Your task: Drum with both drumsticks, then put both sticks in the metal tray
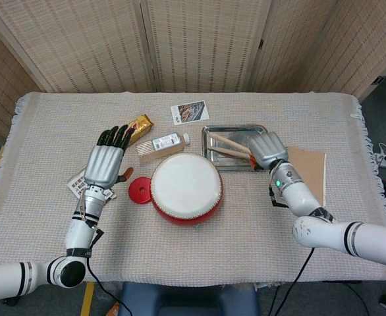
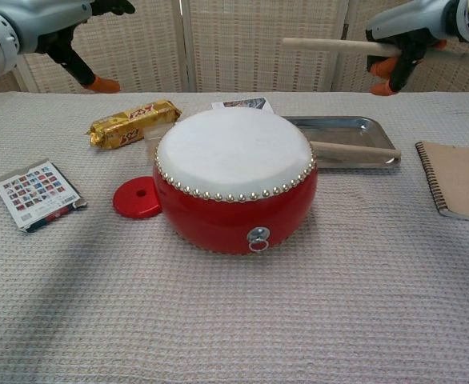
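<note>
The red drum (image 1: 186,189) with its white skin (image 2: 233,150) stands mid-table. Behind it to the right is the metal tray (image 1: 236,128) (image 2: 337,127), and one drumstick (image 1: 231,152) (image 2: 354,149) lies in it. My right hand (image 1: 267,150) (image 2: 410,32) grips the other drumstick (image 1: 227,139) (image 2: 330,46) and holds it level in the air above the tray, tip pointing left. My left hand (image 1: 105,164) (image 2: 50,24) hovers left of the drum with its fingers spread and nothing in it.
A red disc (image 1: 139,192) (image 2: 137,200) lies just left of the drum. A gold candy bar (image 2: 133,124), a small bottle (image 1: 161,144) and a photo card (image 1: 189,112) lie behind it. A card pack (image 2: 38,194) sits at the left, a brown notebook (image 1: 311,168) right of the tray.
</note>
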